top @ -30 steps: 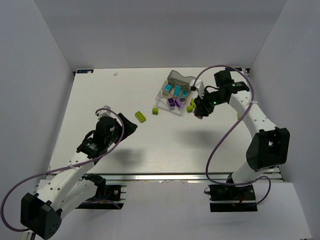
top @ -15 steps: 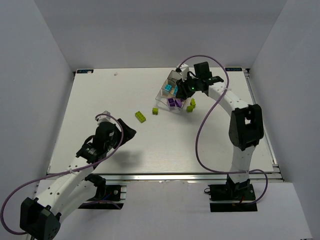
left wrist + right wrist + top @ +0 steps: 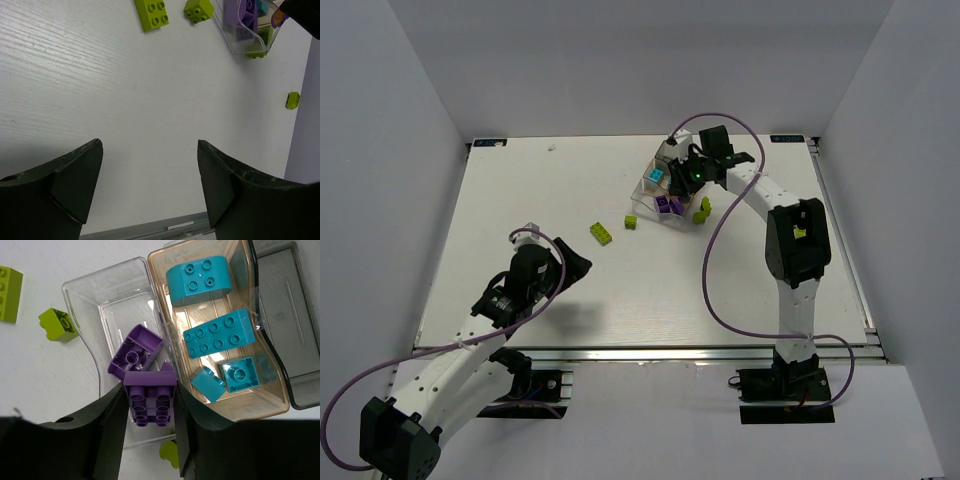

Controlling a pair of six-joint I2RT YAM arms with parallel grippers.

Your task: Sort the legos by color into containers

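The right tool pinches a purple brick by its flat sides, over the clear compartment of the tray. It looks light, rigid and slick. The left tool gapes empty, well apart from the tray.

Bright, even overhead light fills every view. The left arm throws a soft grey shadow on the white grained table. The left gripper has black fingers that look sharp, as do those of the right gripper, and the small purple plastic brick between them is sharp. Faint glare streaks the clear plastic three-compartment tray.
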